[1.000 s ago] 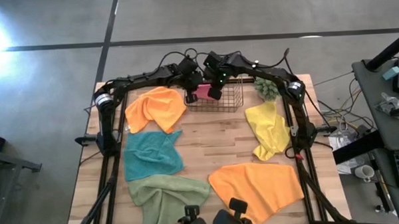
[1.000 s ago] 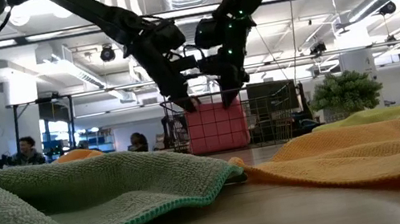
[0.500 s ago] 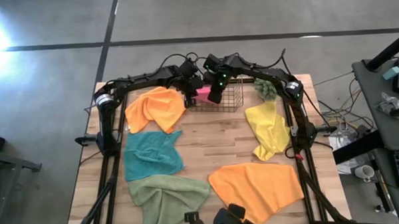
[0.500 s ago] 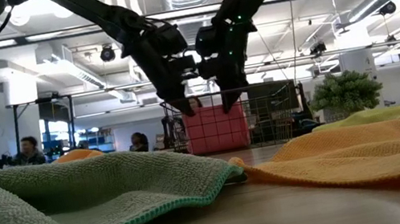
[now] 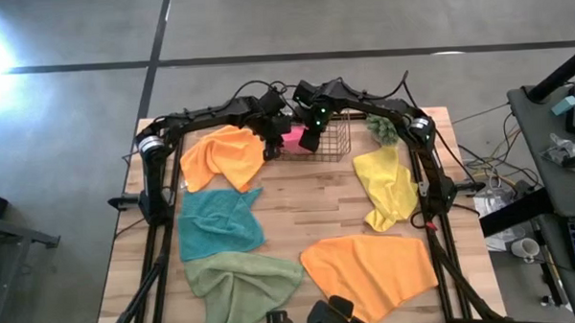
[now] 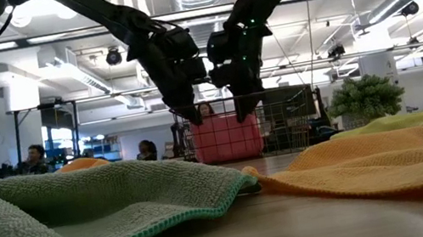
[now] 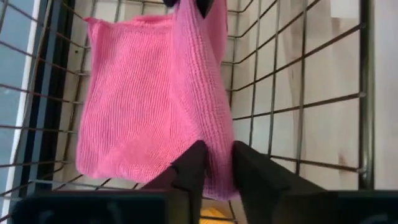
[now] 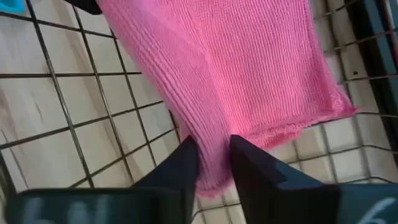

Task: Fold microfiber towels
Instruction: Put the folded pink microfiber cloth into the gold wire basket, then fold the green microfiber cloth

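Observation:
A pink towel (image 5: 291, 135) hangs inside the copper wire basket (image 5: 331, 141) at the table's far edge. It is stretched between my left gripper (image 5: 272, 143) and my right gripper (image 5: 309, 139), and each is opening on one end of its top. Five more towels lie spread flat on the table. They are an orange towel (image 5: 225, 156), a teal towel (image 5: 218, 221), a sage green towel (image 5: 239, 286), a second orange towel (image 5: 368, 269) and a yellow towel (image 5: 386, 185). My left gripper is opening to let go of the pink towel's bunched top fold (image 7: 217, 163) between its two fingers, slanting down from above. The cloth fills the narrow gap. The towel hangs below inside the basket, and a ridge of cloth runs across to the other gripper. My right gripper is opening to let go of the other end of that top fold (image 8: 214, 163) between its two fingers, also slanting down from above. The towel hangs below it against the basket's wire wall (image 8: 93, 124).
A small green fuzzy plant (image 5: 384, 127) stands right of the basket at the far edge. Bare wood (image 5: 313, 204) shows in the table's middle, between the spread towels. In the low view, people sit in the room far behind the table.
Both grippers have tipped more steeply downward over the basket and sunk a little. The pink towel has gone down with them. Its top edge now sits at the basket's rim, and the cloth bulges wider and slacker than before.

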